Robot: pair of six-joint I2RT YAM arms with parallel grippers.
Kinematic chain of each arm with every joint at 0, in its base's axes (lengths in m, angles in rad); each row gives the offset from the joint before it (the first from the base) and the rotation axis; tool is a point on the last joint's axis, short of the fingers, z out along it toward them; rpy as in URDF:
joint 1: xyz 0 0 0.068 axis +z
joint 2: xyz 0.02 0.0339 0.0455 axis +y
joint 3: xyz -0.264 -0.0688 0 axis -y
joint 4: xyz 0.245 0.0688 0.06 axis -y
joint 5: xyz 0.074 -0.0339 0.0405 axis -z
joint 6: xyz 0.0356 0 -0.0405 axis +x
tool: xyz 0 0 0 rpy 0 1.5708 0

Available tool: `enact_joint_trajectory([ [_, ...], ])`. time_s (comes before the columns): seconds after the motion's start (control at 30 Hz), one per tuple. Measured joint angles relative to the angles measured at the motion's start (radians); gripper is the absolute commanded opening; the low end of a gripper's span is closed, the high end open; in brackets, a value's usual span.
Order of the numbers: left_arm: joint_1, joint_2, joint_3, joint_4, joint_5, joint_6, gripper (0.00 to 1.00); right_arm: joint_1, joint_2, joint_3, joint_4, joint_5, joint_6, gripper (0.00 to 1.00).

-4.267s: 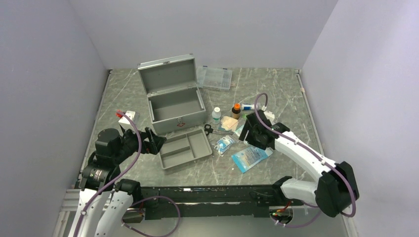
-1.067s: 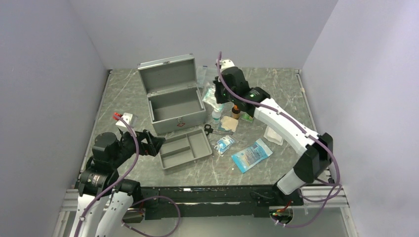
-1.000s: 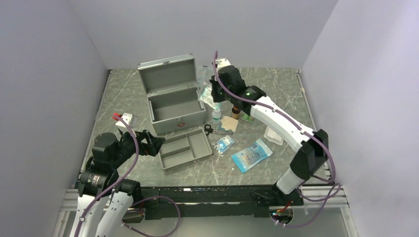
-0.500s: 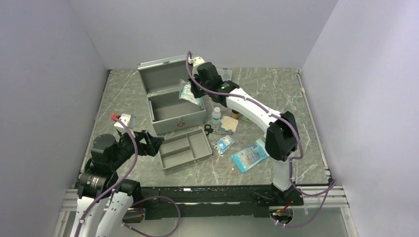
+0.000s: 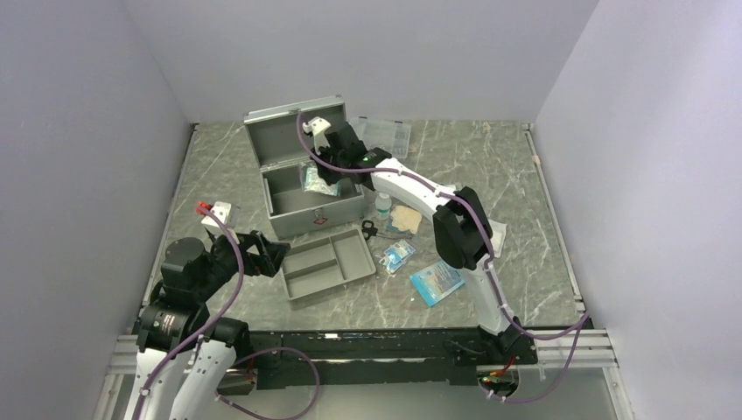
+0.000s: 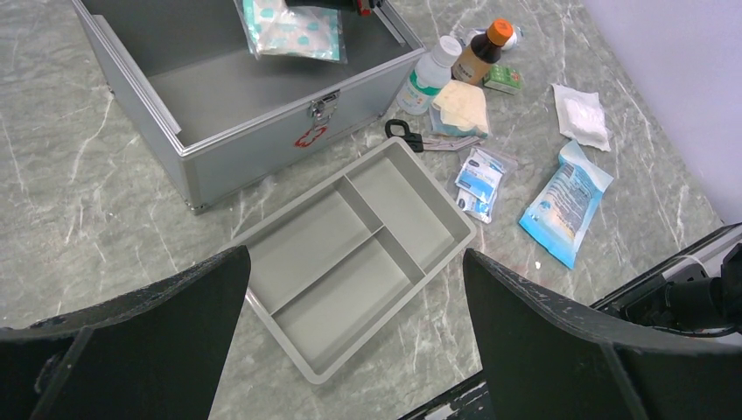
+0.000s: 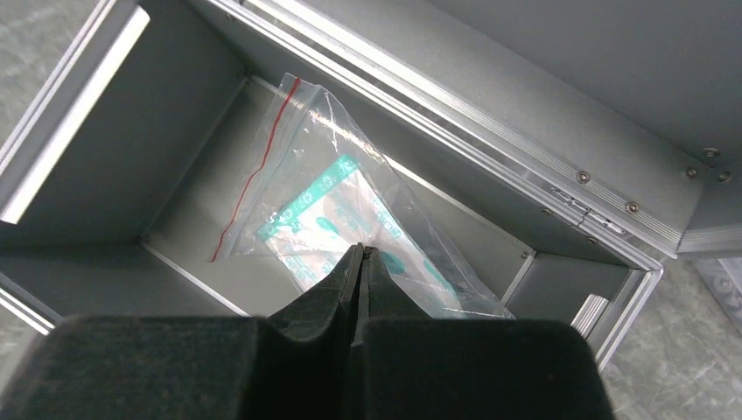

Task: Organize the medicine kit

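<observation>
A grey metal medicine kit (image 5: 317, 213) is being shown open on a grey-veined marble table (image 5: 507, 166), with its hinged lid standing upright behind the box. The right gripper (image 7: 359, 254) is being held over the kit's open cavity, its black jaws pressed fully together on the top edge of a clear zip bag (image 7: 324, 206). The bag is glossy and crinkled, with a thin red seal line and flat, teal-printed contents. It is being dangled inside the kit above the smooth matte floor; whether its lower corner is touching that floor cannot be told.

The left gripper (image 6: 354, 262) is being held spread wide in front of the kit and to its left, with nothing gripped between its broad, matte black fingers (image 6: 140, 341).

Just in front of the kit, a shallow grey tray (image 6: 302, 254) with three rectangular compartments is lying at an angle. To the right of the kit, black-handled scissors (image 6: 407, 134), a white bottle (image 6: 426, 77), a brown bottle (image 6: 481, 57) with an orange cap, a soft blue packet (image 6: 564, 201) and a white gauze pad (image 6: 582, 114) are being seen scattered.

The riveted hinge strip and ribbed aluminium rim are being shown most closely by the right wrist camera. The silver latch on the kit's front is being shown most plainly by the left wrist camera. A flat clear compartment case (image 5: 381, 136), behind the kit to its right, is being shown by the overhead camera and, in part, by the right wrist camera.
</observation>
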Motion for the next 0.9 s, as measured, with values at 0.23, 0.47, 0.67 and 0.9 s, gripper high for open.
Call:
enact_joint_trajectory([
  [0.23, 0.000, -0.010, 0.000, 0.000, -0.001, 0.000, 0.99, 0.000, 0.011, -0.010, -0.021, -0.034, -0.085, 0.00],
  [0.47, 0.000, -0.013, 0.000, 0.000, -0.002, 0.000, 0.99, 0.000, 0.018, -0.010, -0.089, -0.031, -0.144, 0.06],
  [0.67, 0.000, -0.013, 0.000, 0.000, -0.004, 0.000, 0.99, 0.000, 0.023, -0.033, -0.107, -0.029, -0.164, 0.27],
  [0.9, 0.000, -0.013, 0.000, 0.000, -0.004, 0.000, 0.99, 0.000, 0.009, -0.090, -0.081, 0.002, -0.151, 0.50],
])
